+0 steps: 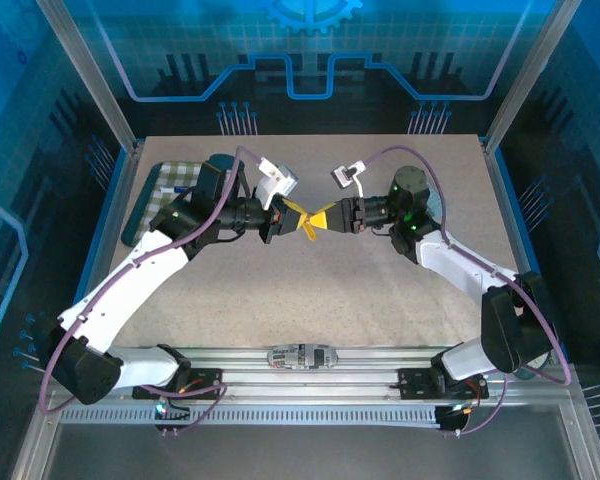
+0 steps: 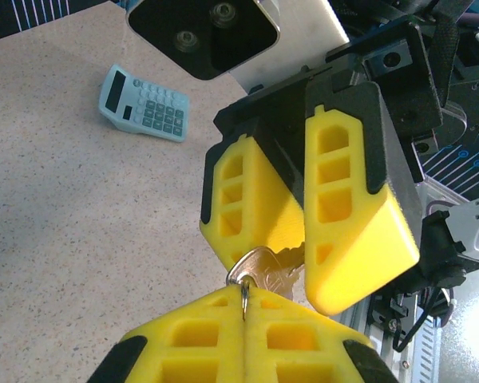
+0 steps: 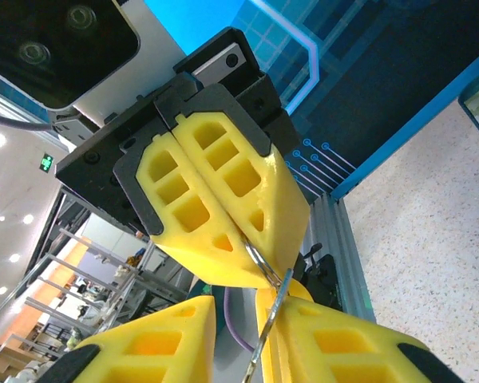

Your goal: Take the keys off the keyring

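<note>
My two grippers meet tip to tip above the middle of the table. The left gripper [image 1: 298, 217] [image 2: 244, 294] is shut on the keyring [image 2: 244, 301], a thin silver wire ring pinched edge-on in the seam between its yellow fingers. In the right wrist view the same ring [image 3: 259, 259] sticks out of those closed fingers. A silver key [image 2: 265, 271] hangs from the ring, its head just past the left fingertips. Its shaft [image 3: 269, 331] lies edge-on between the fingers of the right gripper [image 1: 323, 217] [image 3: 247, 302]. That gripper is open, with the key against one finger and a gap to the other.
A pale blue-grey calculator [image 2: 144, 104] lies on the beige table [image 1: 380, 290] beyond the grippers. A green checked mat [image 1: 160, 190] sits at the far left, partly under the left arm. A small grey object [image 1: 302, 356] rests on the front rail.
</note>
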`<control>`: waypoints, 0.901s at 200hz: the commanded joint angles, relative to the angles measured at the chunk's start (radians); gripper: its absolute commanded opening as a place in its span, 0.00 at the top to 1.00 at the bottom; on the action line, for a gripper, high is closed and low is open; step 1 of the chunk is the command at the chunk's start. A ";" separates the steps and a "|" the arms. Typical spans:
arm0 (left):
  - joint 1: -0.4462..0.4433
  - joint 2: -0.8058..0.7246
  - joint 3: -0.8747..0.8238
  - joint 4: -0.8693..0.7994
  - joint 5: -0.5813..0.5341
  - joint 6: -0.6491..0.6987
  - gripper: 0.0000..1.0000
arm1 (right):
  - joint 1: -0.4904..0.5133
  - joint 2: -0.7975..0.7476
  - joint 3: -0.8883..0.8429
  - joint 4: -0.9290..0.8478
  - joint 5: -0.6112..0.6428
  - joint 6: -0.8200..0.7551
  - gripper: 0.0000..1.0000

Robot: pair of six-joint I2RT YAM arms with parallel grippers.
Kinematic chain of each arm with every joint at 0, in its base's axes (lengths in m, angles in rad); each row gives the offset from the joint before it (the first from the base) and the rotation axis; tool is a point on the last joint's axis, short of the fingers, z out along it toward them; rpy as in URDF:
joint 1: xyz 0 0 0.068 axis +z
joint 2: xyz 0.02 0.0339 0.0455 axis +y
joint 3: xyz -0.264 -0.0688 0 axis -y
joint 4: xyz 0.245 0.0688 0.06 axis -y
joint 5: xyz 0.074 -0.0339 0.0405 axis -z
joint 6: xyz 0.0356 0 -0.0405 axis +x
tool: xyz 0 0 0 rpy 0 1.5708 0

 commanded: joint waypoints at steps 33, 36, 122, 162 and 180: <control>-0.006 -0.049 -0.025 0.049 -0.037 -0.011 1.00 | 0.013 -0.018 0.059 -0.179 -0.012 -0.139 0.90; -0.006 -0.050 -0.025 0.049 -0.039 -0.011 1.00 | 0.013 -0.019 0.062 -0.196 -0.009 -0.151 0.91; 0.036 -0.197 -0.116 0.112 -0.163 -0.074 0.49 | -0.007 -0.122 0.342 -1.018 0.216 -0.788 1.00; 0.044 -0.246 -0.185 0.197 -0.154 -0.119 0.41 | -0.002 -0.108 0.512 -1.243 0.294 -0.950 1.00; 0.045 -0.263 -0.248 0.312 -0.137 -0.141 0.40 | 0.001 -0.086 0.592 -1.326 0.301 -0.989 1.00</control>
